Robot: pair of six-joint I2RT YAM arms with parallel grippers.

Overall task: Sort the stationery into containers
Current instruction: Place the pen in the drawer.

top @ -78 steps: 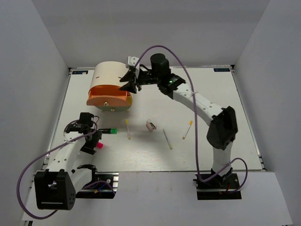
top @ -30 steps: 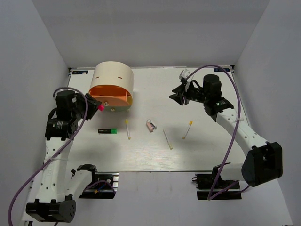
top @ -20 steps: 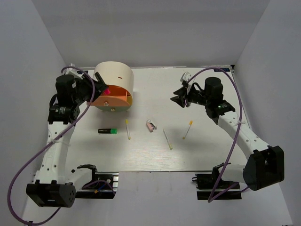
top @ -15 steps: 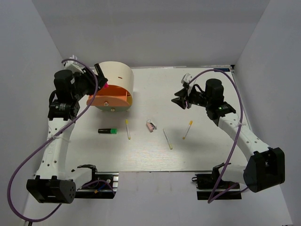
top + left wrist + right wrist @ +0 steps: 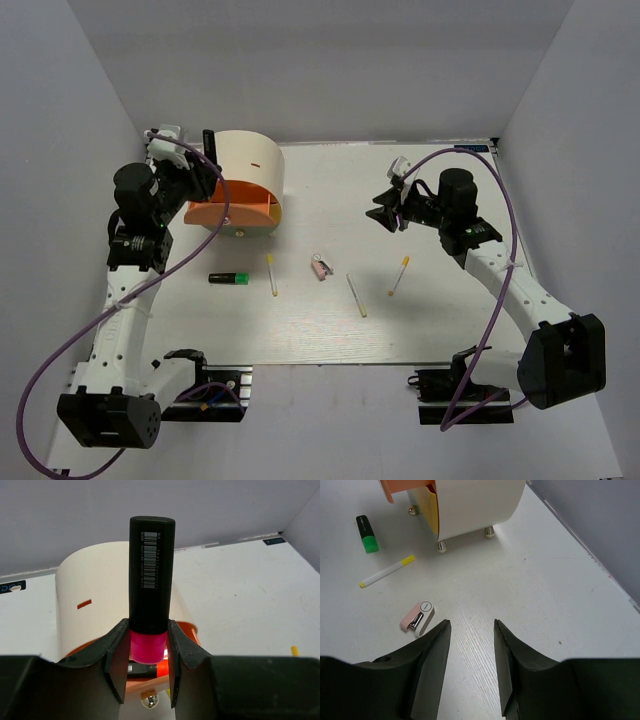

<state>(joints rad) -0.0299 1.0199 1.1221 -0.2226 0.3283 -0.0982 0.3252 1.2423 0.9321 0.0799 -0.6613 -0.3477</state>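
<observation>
My left gripper (image 5: 145, 655) pinches the pink end of a highlighter (image 5: 151, 570), black body jutting upward, with the open orange drawer (image 5: 186, 630) just beneath and the cream organiser (image 5: 100, 595) beyond. My right gripper (image 5: 471, 626) hangs half-open, empty, a small stapler just ahead-left.

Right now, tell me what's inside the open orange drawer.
One black item lies in the orange drawer, glimpsed just below the pink highlighter that the left pincer holds. The pincer and highlighter cover the rest, so anything else in there cannot be seen.
</observation>
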